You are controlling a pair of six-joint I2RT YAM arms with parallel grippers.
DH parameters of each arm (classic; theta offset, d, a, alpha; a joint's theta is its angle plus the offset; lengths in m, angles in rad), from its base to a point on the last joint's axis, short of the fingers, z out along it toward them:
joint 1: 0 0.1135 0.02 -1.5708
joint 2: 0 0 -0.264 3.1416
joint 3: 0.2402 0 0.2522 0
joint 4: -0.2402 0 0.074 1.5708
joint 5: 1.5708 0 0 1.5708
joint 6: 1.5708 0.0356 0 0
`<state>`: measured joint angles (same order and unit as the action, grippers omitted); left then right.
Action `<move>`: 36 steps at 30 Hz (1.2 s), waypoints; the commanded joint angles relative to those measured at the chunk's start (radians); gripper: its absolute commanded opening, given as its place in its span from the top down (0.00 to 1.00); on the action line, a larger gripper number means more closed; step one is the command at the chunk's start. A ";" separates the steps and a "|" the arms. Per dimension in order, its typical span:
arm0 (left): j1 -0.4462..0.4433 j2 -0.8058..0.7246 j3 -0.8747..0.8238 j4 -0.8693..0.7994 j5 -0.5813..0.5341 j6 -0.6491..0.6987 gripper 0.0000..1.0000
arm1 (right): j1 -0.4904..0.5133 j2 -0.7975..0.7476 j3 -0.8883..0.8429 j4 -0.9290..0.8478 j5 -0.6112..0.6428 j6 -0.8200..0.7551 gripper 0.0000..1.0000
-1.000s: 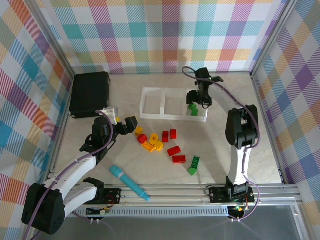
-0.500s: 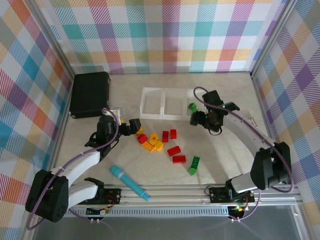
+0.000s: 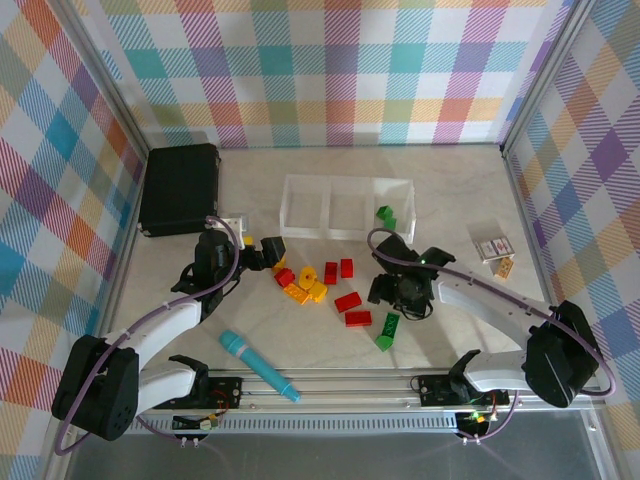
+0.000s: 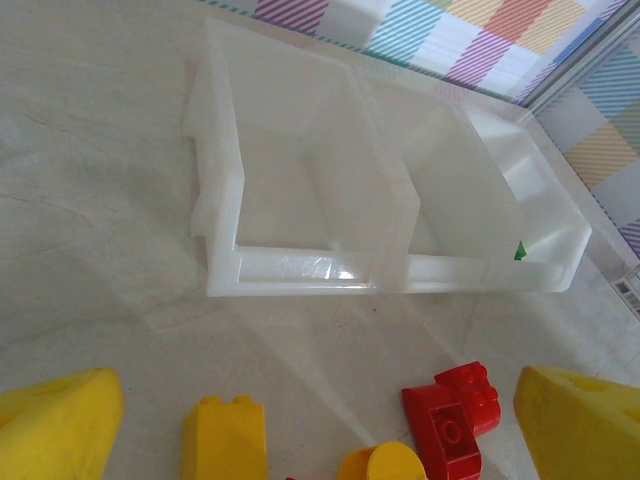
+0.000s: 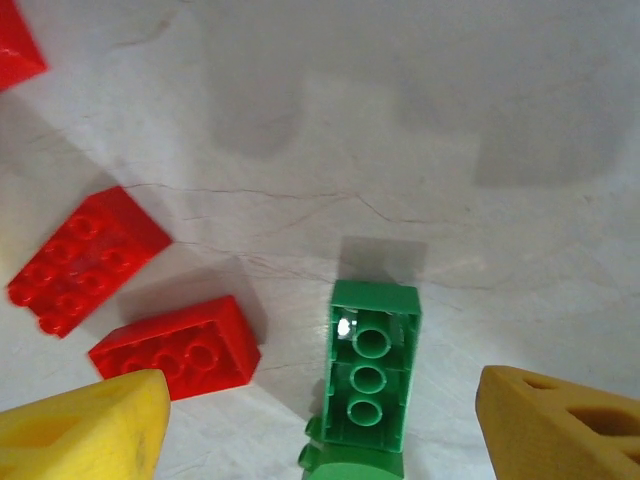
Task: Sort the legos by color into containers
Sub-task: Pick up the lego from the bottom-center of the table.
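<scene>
one green lego, hollow underside up, lies on the worktop between the spread, empty fingers of the right hand.

Legos red, yellow, green; tray clear whitish; case black; marker teal; walls pastel plaid.

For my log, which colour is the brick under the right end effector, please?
Green brick; right wrist view.

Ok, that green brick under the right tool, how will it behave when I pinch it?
The green brick looks like hard moulded plastic, so probably stiff and light. Its glossy sides may slip in the right tool. It lies flat, hollow side up, so a nudge should slide it, not roll it.
</scene>
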<state>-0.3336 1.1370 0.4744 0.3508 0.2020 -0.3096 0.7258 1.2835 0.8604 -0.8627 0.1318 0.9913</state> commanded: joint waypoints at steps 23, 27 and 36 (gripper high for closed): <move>-0.010 -0.021 0.006 0.037 0.005 0.015 0.00 | 0.079 0.161 -0.075 0.066 0.083 0.218 0.29; -0.012 -0.017 0.006 0.036 0.004 0.014 0.00 | 0.080 0.172 -0.086 0.074 0.088 0.217 0.32; -0.010 -0.011 0.007 0.030 0.000 0.018 0.00 | 0.081 0.176 -0.121 0.104 0.109 0.211 0.36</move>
<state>-0.3336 1.1248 0.4744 0.3508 0.2008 -0.3092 0.7998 1.4456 0.7521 -0.7593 0.2131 1.1927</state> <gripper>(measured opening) 0.997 0.651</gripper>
